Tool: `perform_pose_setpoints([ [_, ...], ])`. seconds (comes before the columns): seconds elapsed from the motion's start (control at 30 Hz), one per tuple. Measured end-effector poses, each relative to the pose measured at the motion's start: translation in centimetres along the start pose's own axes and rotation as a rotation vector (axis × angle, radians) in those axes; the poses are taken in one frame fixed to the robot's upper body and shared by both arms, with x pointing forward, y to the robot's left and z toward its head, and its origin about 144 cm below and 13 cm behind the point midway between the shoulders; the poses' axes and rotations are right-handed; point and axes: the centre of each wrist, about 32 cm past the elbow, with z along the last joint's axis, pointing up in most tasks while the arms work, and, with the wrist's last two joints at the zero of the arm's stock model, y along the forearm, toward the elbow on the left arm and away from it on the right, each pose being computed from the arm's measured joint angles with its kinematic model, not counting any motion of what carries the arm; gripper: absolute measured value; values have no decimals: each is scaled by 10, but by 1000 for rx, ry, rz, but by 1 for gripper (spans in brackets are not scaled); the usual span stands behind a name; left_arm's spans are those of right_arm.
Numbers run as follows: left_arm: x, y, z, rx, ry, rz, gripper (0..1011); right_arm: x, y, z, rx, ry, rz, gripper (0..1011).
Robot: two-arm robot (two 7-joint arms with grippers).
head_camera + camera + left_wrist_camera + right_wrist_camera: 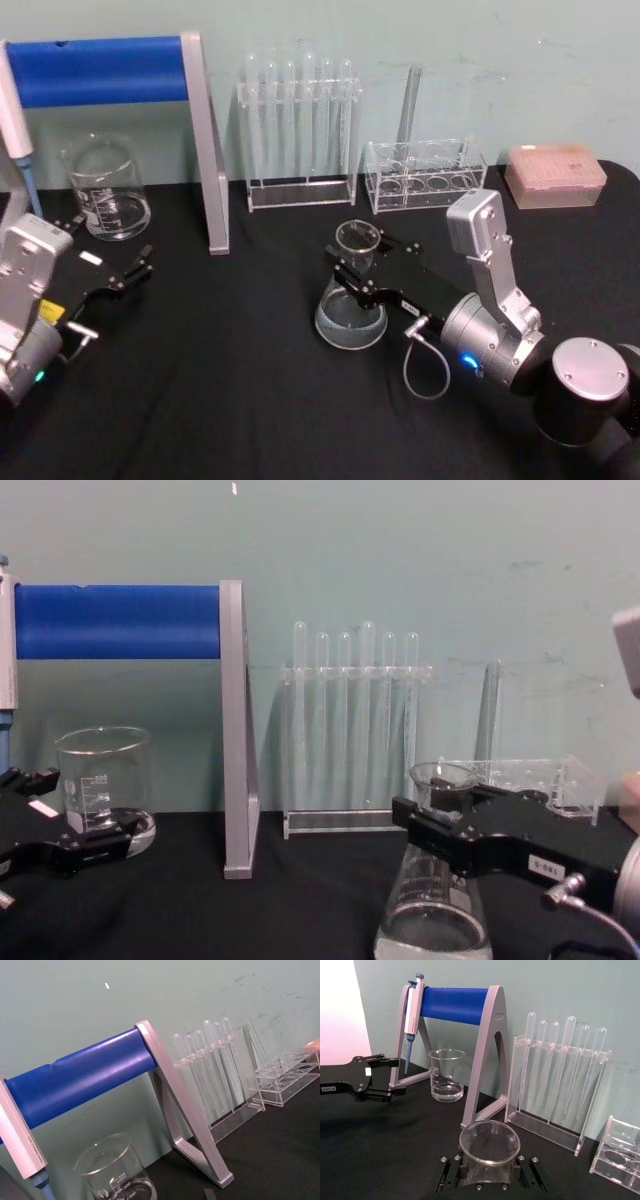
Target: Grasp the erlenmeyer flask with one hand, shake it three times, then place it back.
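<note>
Now: right gripper (362, 266) clamped on the erlenmeyer flask (350, 318) neck.
Flask upright, long axis vertical, neck crosswise between the fingers; it should be set straight down and released; left gripper (112, 248) splayed, idle by the beaker (105, 190).

The clear erlenmeyer flask (350, 315) is upright, its neck clamped in the right end effector (360, 258).
</note>
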Motion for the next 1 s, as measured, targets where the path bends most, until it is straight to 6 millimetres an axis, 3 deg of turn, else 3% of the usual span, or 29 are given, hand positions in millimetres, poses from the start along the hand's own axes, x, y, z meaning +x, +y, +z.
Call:
perform_pose_setpoints([
  [1.0, 0, 0, 0, 0, 0, 0, 1001, -2, 0, -4, -24, 1, 4, 449],
])
